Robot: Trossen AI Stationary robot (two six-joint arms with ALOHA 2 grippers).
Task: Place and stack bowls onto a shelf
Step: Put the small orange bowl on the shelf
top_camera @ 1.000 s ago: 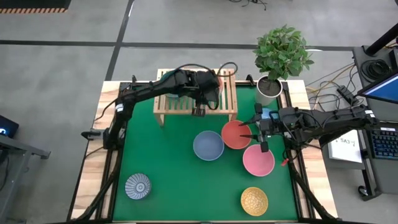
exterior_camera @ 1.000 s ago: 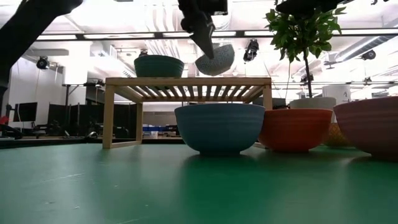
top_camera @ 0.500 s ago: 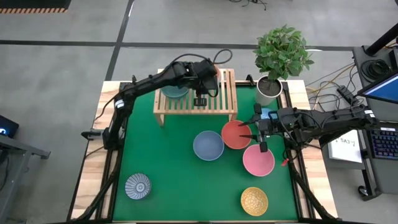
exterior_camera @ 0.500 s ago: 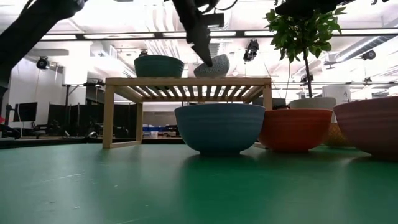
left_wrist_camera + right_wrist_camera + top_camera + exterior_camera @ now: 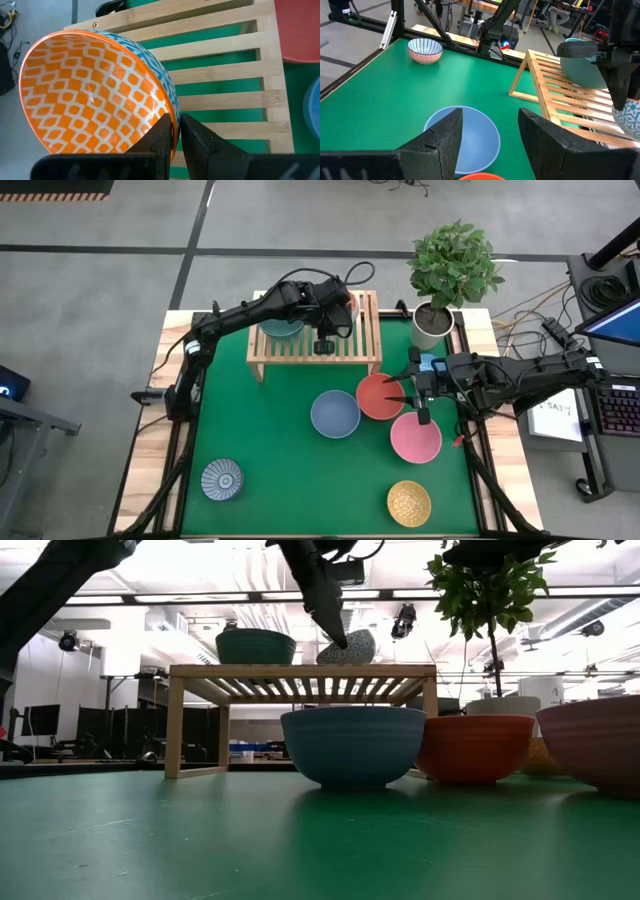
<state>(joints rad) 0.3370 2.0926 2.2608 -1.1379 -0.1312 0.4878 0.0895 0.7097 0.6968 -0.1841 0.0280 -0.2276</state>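
My left gripper [image 5: 324, 343] is over the shelf [image 5: 315, 345], shut on the orange patterned bowl [image 5: 95, 95], whose outside is blue [image 5: 347, 648]. A green bowl [image 5: 280, 328] stands on its base on the shelf's left part. My right gripper [image 5: 424, 398] hangs open above the red bowl [image 5: 379, 396] and pink bowl [image 5: 415, 438], touching nothing. The blue-grey bowl [image 5: 335, 414], dark patterned bowl [image 5: 221, 479] and yellow bowl [image 5: 409, 502] sit on the green mat. A light blue bowl shows partly hidden under my right gripper. My left gripper pinches the orange bowl's rim [image 5: 169, 116], one finger [image 5: 161, 136] inside the bowl and one finger [image 5: 199, 139] outside. The fingers come from above, slanting down. The bowl is tilted, with its underside [image 5: 345, 660] down at the shelf's slats, right of the green bowl.
A white pot [image 5: 433, 325] with a leafy plant stands on the green mat's far right corner, right of the shelf. Bare mat lies at the left and in the near middle. Cables and a desk are to the right, beyond the table.
My left gripper has moved toward the far edge and down over the shelf, still shut on the orange bowl. The bowl has come down from above the shelf to its slats, still tilted. My right arm has kept still.
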